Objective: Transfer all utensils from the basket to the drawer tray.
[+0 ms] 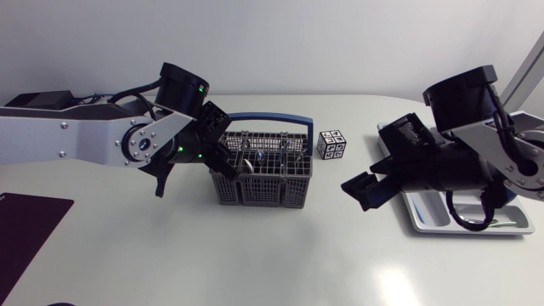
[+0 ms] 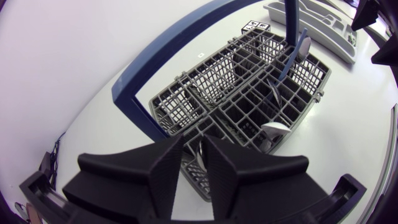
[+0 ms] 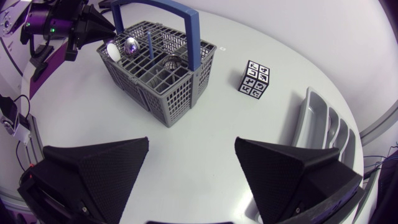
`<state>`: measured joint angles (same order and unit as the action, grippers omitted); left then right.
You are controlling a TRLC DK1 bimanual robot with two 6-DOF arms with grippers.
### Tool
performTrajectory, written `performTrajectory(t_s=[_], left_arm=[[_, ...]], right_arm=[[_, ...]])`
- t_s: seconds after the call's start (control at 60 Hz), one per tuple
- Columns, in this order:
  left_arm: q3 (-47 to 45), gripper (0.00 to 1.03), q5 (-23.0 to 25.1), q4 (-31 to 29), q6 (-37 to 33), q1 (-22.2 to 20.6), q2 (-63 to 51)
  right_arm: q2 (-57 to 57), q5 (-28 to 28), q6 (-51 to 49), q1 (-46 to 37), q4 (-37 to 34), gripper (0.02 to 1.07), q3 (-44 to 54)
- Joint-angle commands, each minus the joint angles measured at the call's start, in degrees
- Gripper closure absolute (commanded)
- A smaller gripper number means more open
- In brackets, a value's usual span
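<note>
The grey wire basket (image 1: 263, 194) with a blue handle (image 1: 265, 117) stands mid-table. It holds several utensils: a white spoon (image 2: 273, 130), a silver spoon (image 3: 130, 45) and a blue-handled one (image 2: 287, 56). My left gripper (image 1: 223, 161) is just above the basket's left end. In the left wrist view its fingers (image 2: 168, 168) stand close together with a thin silver utensil (image 2: 201, 151) visible through the gap, in the basket below. My right gripper (image 1: 367, 189) hovers wide open between the basket and the grey drawer tray (image 1: 425, 217), holding nothing.
A small cube with black-and-white markers (image 1: 331, 144) sits just right of the basket. A dark mat (image 1: 25, 229) lies at the table's left front. The tray's compartments (image 3: 323, 134) lie beside my right gripper (image 3: 191, 155).
</note>
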<state>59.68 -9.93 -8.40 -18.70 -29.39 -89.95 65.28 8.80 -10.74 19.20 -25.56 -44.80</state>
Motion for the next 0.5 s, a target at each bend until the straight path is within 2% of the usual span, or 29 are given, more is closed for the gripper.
performTrajectory(t_s=[0.0, 0.25, 0.35, 0.483], left_arm=[[-0.4, 0.89, -0.9, 0.6, -1.1, -0.5, -1.2], [-1.0, 0.88, -1.8, 0.5, -1.2, -1.4, -1.1], [-0.9, 0.78, -2.1, -0.4, -1.2, -2.0, -0.9], [-0.6, 0.74, -2.5, -1.4, -1.2, -2.3, -1.0]], right_arm=[[0.8, -0.2, -0.4, 0.6, -0.5, 0.07, -0.4], [0.8, -0.5, -0.3, 2.0, -0.2, 0.07, 0.5], [0.8, -0.5, -0.3, 2.0, 0.0, 0.07, 0.7], [0.7, -0.5, -0.3, 2.1, -0.2, 0.07, 0.9]])
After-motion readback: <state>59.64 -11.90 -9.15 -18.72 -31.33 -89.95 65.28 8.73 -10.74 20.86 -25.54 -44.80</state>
